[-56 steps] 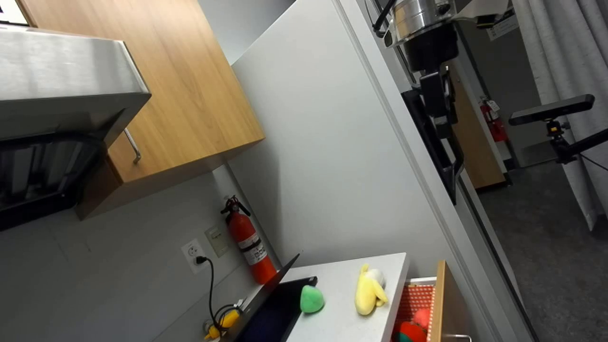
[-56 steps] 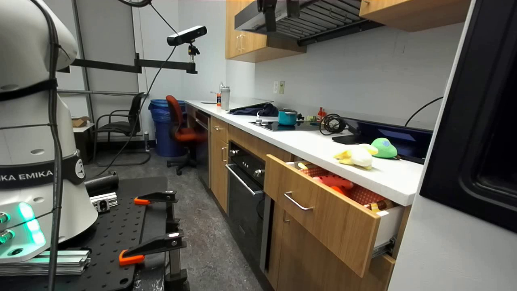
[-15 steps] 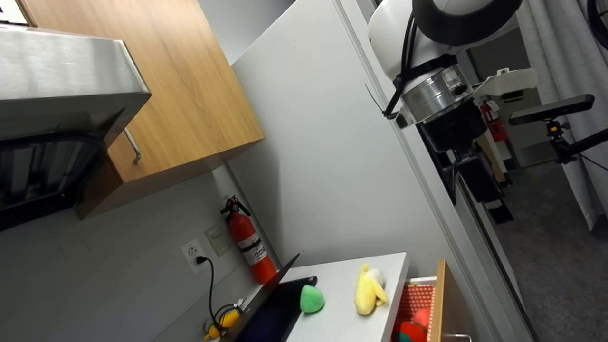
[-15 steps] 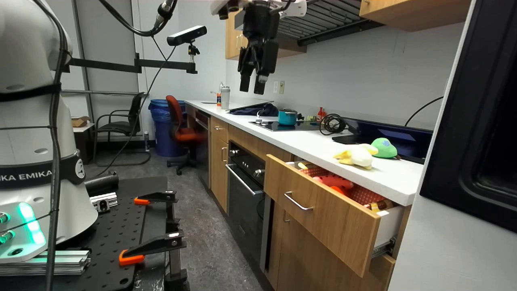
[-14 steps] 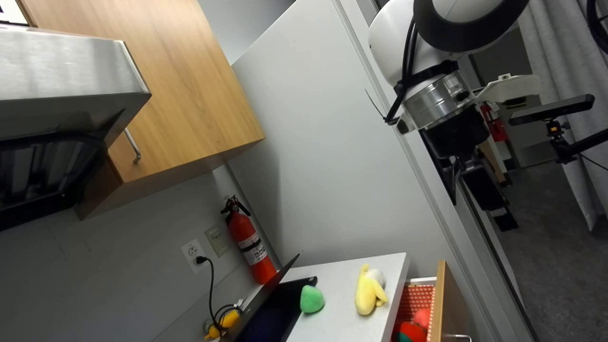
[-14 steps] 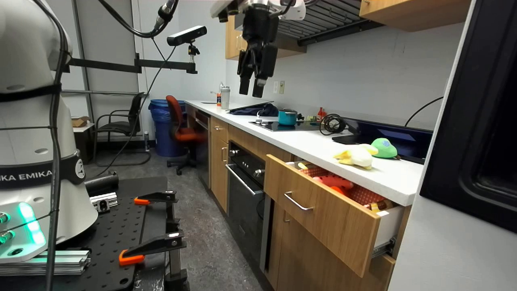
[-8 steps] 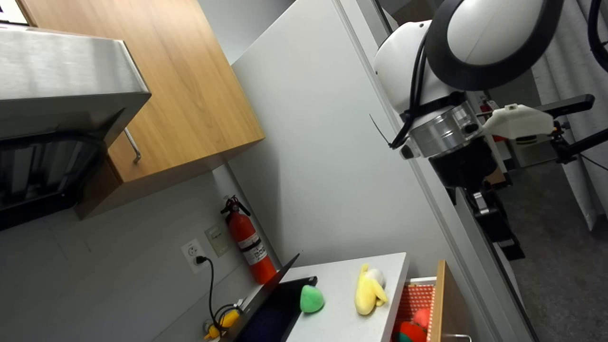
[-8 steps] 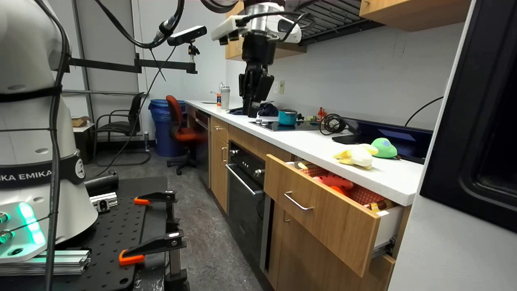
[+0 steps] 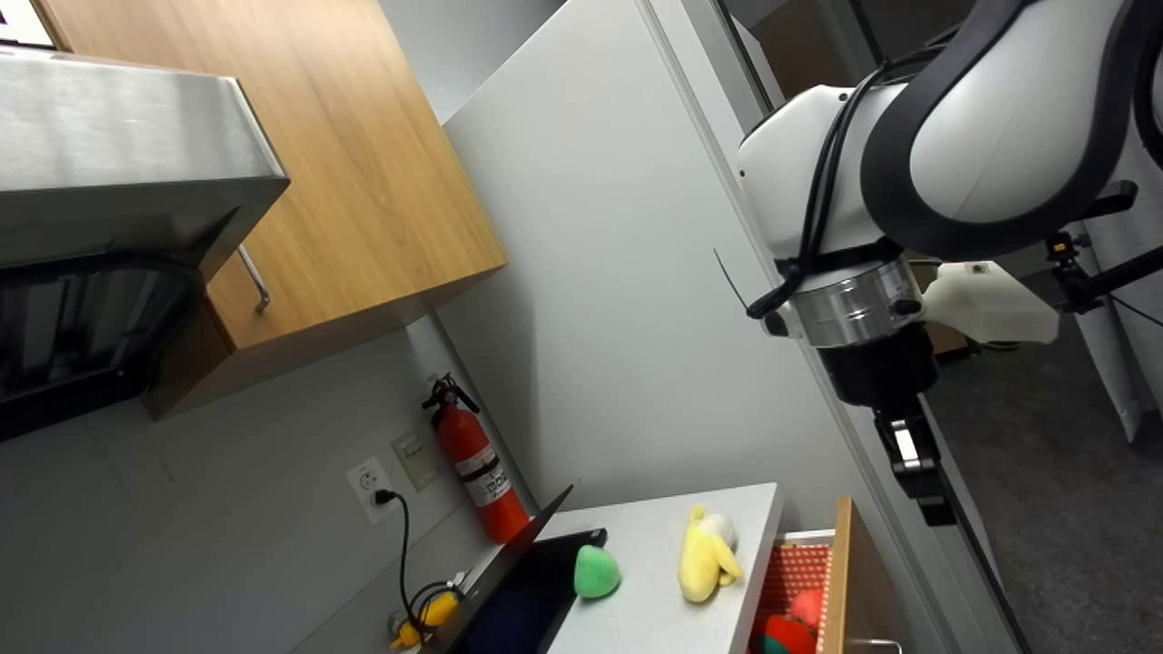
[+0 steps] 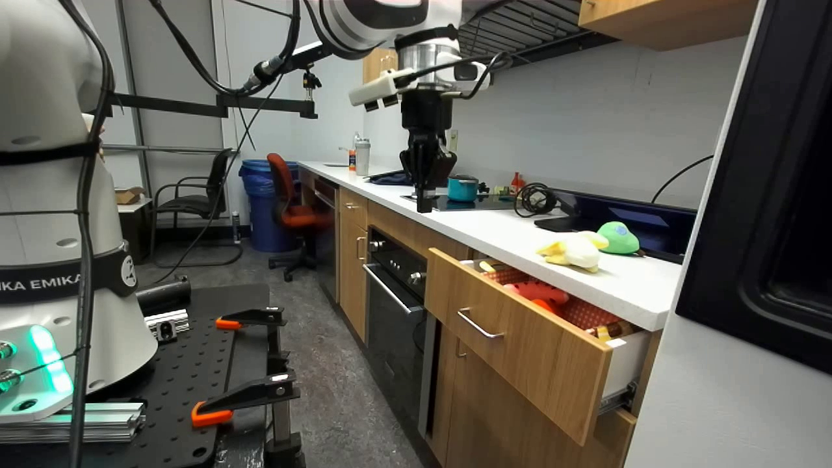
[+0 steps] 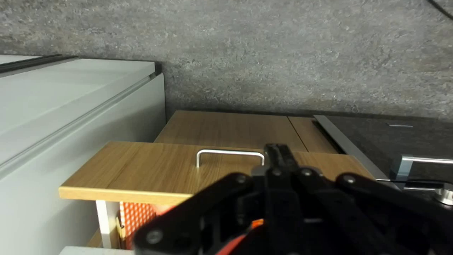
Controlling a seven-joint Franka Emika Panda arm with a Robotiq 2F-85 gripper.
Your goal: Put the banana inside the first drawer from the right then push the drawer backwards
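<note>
A yellow plush banana (image 9: 701,565) with a whitish part lies on the white counter top; an exterior view shows the same banana (image 10: 572,251) close to the counter's front edge. Below that edge the first drawer from the right (image 10: 520,344) stands pulled out, with red and orange items inside on a red-checked lining. My gripper (image 10: 424,205) hangs in the air, clear of banana and drawer, its fingertips together and nothing between them. Seen from the wrist, the shut gripper (image 11: 277,146) covers part of the drawer front, just right of its metal handle (image 11: 230,152). The banana is out of the wrist view.
Beside the banana sits a green plush ball (image 9: 596,572). Behind it is a dark open case (image 10: 637,218). A teal pot (image 10: 462,188) stands on the cooktop. A tall white panel (image 9: 636,318) rises at the counter's end. The oven (image 10: 393,325) adjoins the drawer cabinet.
My arm has come down and further into both exterior views, lowering the gripper. The fingers, apart a second ago, have come together. Banana and drawer stay where they were.
</note>
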